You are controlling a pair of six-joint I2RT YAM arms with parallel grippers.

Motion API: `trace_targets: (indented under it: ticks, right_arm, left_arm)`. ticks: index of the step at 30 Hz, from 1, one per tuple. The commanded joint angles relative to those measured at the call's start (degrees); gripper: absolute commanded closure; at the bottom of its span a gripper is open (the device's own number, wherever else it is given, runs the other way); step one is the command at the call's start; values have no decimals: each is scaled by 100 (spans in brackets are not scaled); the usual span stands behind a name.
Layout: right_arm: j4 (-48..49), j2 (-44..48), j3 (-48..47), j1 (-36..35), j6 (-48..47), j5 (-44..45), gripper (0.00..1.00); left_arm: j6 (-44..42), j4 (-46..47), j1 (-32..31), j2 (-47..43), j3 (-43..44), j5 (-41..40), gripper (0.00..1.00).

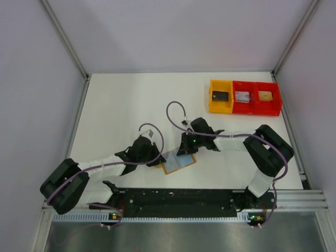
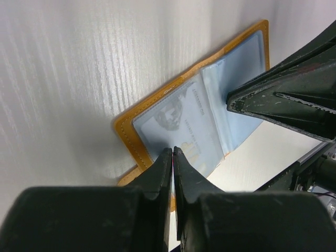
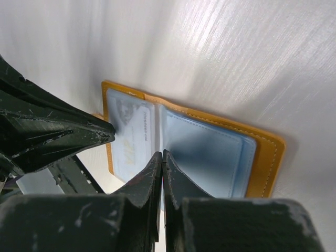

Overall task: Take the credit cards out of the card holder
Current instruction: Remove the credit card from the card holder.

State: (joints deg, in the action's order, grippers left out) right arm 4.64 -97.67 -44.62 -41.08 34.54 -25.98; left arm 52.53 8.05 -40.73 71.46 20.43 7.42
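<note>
Left hand [image 2: 172,152] and right hand [image 3: 161,155] both sit pinched shut at the card holder [image 2: 126,134], the left at its edge, the right near the fold; a pull may drag the holder rather than free the credit card [image 2: 178,118] just ahead.

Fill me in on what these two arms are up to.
The card holder lies open on the table, and both grippers are down at it. The left gripper is shut at the edge of the half that holds a card. The right gripper is shut close to the fold. Whether either one pinches anything cannot be told. The card sits in its clear sleeve, not yet pulled out.
</note>
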Motion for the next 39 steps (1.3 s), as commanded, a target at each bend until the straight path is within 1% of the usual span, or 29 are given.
trace_targets:
  ticks: [1, 3, 5, 6, 9, 12, 15, 18, 22, 26, 32, 36, 39]
  right_arm:
    - [152, 239, -37, -22, -149, -215, 100]
    - [-42, 301, -108, -128, -298, -101, 95]
    - [-296, 441, -204, -260, -448, 214, 85]
    - [-445, 511, -275, -365, -570, 390, 80]
    - [-1200, 679, -547, -707, -896, 1084, 67]
    - [-1676, 749, -802, -1093, -1107, 1690, 50]
    - [-2063, 741, -1083, -1480, -1204, 2393, 35]
    - [-2274, 609, -1303, -1815, -1213, 2957, 23]
    - [-2643, 232, -1672, -2175, -1231, 3590, 14]
    - [-2758, -68, -1918, -2413, -1205, 3757, 12]
    - [-2890, -393, -2051, -2501, -1143, 4065, 9]
    - [-2899, -455, -2086, -2536, -1099, 3996, 7]
    - [-2934, -507, -2130, -2572, -1108, 4144, 7]
  left_arm:
    - [-147, -708, 12, -272, -118, -206, 87]
    - [-156, -779, 12, -527, -91, -223, 81]
    - [-173, -1059, 12, -808, -91, -302, 74]
    - [-173, -1139, 12, -922, -109, -329, 72]
    - [-173, -1350, 12, -1230, -196, -417, 71]
    - [-164, -1473, 12, -1345, -293, -452, 71]
    - [-147, -1491, 4, -1398, -460, -443, 71]
    - [-94, -1447, 12, -1468, -592, -417, 73]
    - [-15, -1386, 12, -1547, -724, -426, 82]
    - [29, -1315, 12, -1556, -821, -443, 89]
    - [125, -1175, 12, -1547, -979, -417, 92]
    - [134, -1174, 12, -1600, -997, -443, 92]
    - [126, -1201, 12, -1618, -979, -443, 92]
